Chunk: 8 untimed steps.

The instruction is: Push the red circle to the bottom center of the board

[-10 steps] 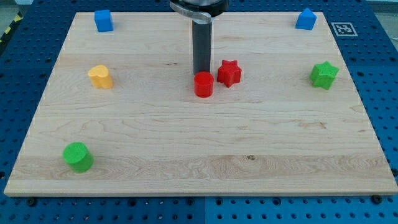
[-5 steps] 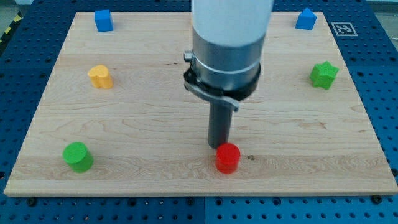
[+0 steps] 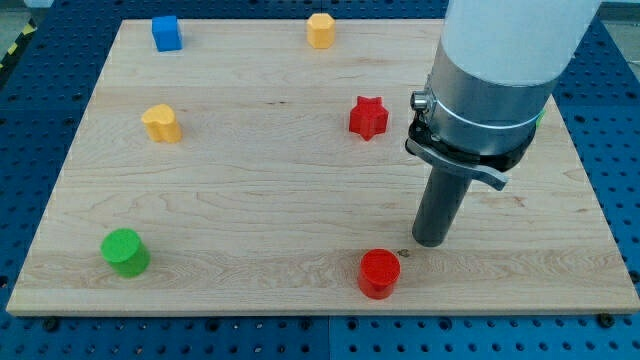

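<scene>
The red circle (image 3: 379, 273) stands near the view's bottom edge of the wooden board (image 3: 250, 200), a little right of centre. My tip (image 3: 429, 242) rests on the board just up and to the right of the red circle, a small gap apart from it. The rod rises into the arm's grey and white body, which covers the board's upper right part.
A red star (image 3: 368, 117) sits above centre. A yellow hexagon (image 3: 320, 30) and a blue block (image 3: 167, 33) sit along the top. A yellow heart-like block (image 3: 161, 123) is at the left, a green cylinder (image 3: 125, 251) at the bottom left. The arm hides the right-side blocks.
The red circle slid from the board's middle down to near the bottom edge. My tip has since moved right, away from the circle. The arm now covers the right-side blocks and uncovers the yellow hexagon.
</scene>
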Each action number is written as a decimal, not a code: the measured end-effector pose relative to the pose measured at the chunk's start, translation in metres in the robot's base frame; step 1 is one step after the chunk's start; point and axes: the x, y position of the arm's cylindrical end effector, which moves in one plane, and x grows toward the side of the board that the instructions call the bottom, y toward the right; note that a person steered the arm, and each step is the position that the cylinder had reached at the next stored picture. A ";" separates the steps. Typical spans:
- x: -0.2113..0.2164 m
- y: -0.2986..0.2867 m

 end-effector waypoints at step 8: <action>0.064 -0.074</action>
